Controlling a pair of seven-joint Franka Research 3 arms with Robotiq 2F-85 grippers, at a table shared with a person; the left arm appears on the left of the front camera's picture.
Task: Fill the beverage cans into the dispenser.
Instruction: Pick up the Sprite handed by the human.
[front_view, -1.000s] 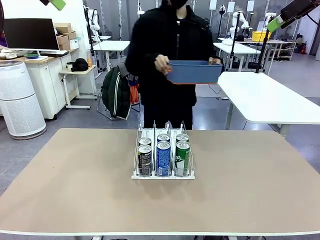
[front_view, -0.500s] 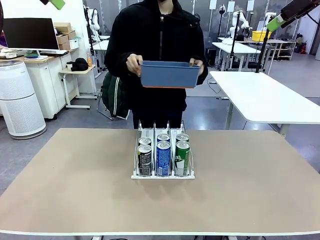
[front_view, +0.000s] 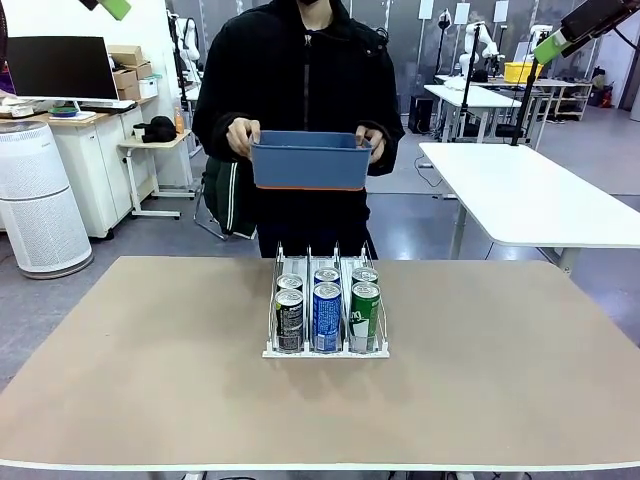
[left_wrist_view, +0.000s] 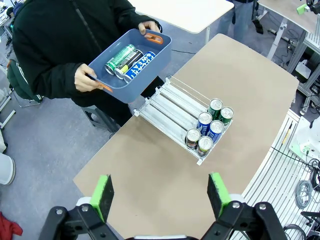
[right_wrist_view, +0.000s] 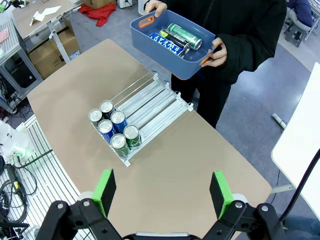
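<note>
dispenser (left_wrist_view: 167, 102) part-filled; left hand (left_wrist_view: 160, 186) and right hand (right_wrist_view: 162, 187) both released, empty.
Hands high over the counter (front_view: 150, 380); dispenser sits mid-counter, nearer the far edge, six cans (front_view: 327, 315) at its near end, two per lane. Person past the far edge holds blue bin (front_view: 308, 165), three more cans (left_wrist_view: 129, 61) lying inside.

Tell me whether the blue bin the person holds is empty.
No: three cans lie in the blue bin, green, black and blue-and-white.
</note>
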